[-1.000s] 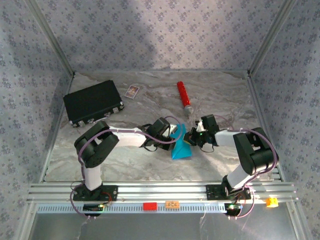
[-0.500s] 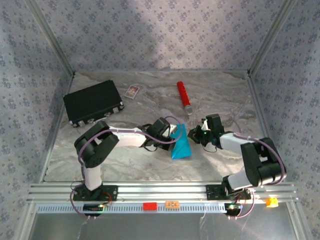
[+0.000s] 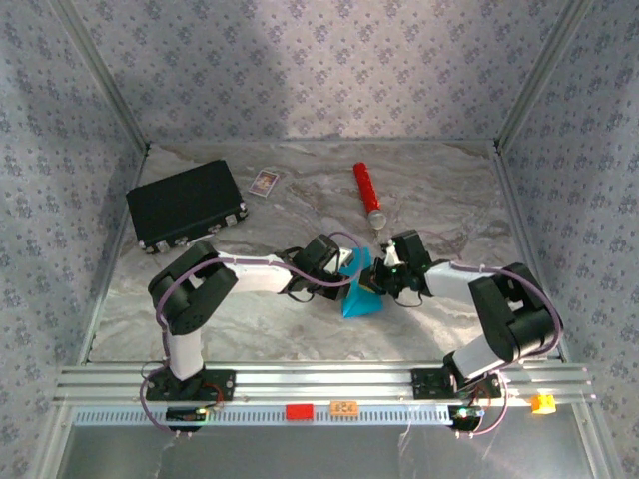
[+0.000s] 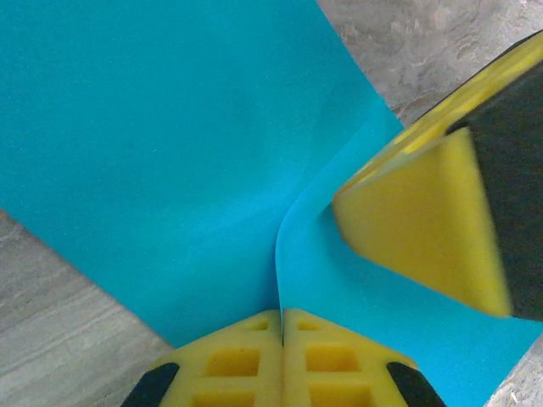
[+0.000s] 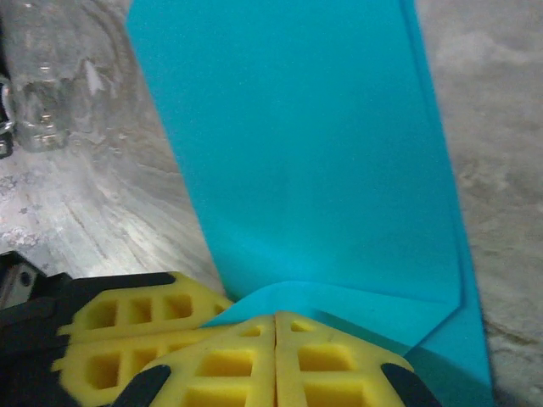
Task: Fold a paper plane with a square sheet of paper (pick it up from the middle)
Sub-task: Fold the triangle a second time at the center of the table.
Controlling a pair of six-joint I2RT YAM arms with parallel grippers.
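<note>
Near the middle of the desk [image 3: 300,334], between the two arms: the square sheet of paper [image 3: 360,291], bright cyan, partly folded. Pinched from the left by the left hand [image 3: 346,271] and from the right by the right hand [image 3: 379,282], the two almost meeting across the paper.

From the left wrist: left hand [image 4: 282,315] closed, yellow pads pressed flat together, with the sheet's curved crease running straight into the seam between them. Just beside, at upper right, one of the right hand's fingers [image 4: 416,216] lying against the paper.

From the right wrist: right hand [image 5: 276,326] likewise closed, pads meeting on a folded-over flap at the near edge of the sheet, with the main panel stretching away beyond. At lower left, close to those pads, the left hand's fingers [image 5: 127,318].

Farther back on the desk, well apart from the paper: a black case [image 3: 185,205] at left, a small white card [image 3: 264,182] just beside it, a red cylinder [image 3: 366,190] nearer the middle.
</note>
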